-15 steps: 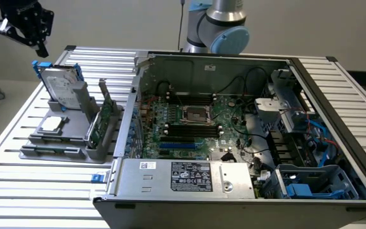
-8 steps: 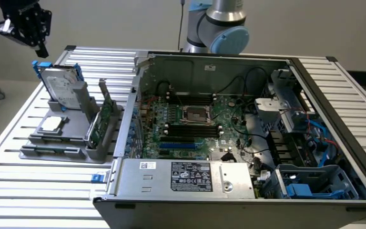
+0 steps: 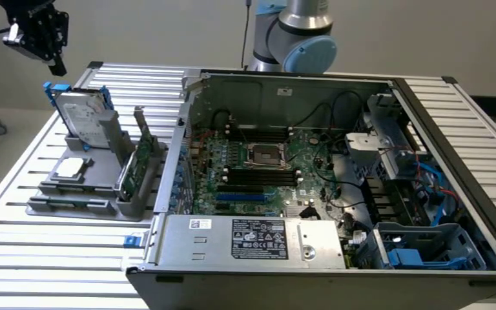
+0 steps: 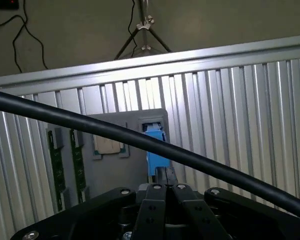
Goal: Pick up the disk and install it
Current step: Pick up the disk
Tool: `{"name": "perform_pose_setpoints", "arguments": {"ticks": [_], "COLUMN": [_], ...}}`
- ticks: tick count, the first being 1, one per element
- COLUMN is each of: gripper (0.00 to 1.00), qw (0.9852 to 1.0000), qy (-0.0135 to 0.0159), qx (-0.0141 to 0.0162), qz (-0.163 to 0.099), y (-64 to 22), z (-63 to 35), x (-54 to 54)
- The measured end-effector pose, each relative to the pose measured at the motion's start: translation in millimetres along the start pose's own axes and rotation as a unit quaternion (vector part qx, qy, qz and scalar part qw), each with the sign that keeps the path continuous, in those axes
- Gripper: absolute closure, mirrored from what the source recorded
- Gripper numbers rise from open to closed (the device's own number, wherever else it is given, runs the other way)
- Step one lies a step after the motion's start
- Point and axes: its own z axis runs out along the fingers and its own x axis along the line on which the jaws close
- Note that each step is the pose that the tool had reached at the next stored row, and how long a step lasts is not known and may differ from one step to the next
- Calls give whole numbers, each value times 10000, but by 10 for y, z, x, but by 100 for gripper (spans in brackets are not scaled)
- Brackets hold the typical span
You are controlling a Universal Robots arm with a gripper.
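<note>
Closest to the wrist camera, the gripper [image 4: 165, 172] has its two black fingers pressed together, with nothing between them, and one thick black cable [image 4: 90, 125] crosses in front. In the exterior view the gripper [image 3: 57, 67] hangs in free air in the upper left of the frame, above the disk [image 3: 84, 116] and apart from it.

The disk stands in a slot of the grey holder [image 3: 75, 208] at the left of the frame. Its long axis runs upward and leans a little toward the upper left; the blue frame edge is on top.

The holder carries one disk, one square silver chip [image 3: 70, 166] and two thin green cards [image 4: 55, 165] on edge. Bare slatted table [image 3: 24, 258] lies around the holder. One open computer case [image 3: 283, 84] stands just beside it, its upper side uncovered, with a blue cage [image 3: 429, 245] in the lower right.
</note>
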Motion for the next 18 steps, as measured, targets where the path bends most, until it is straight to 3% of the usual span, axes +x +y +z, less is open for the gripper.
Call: {"name": "perform_pose_setpoints", "arguments": {"ticks": [4, 7, 8, 12, 18], "gripper": [88, 70, 70, 52, 52], "qw": [10000, 10000, 10000, 9996, 9979], "qy": [1, -2, -1, 4, 15], "qx": [0, 25, 28, 39, 43], "qz": [-5, -29, -59, -271, -639], "y": [2, 36, 43, 53, 55], "z": [0, 1, 1, 4, 65], "x": [1, 5, 6, 7, 7]}}
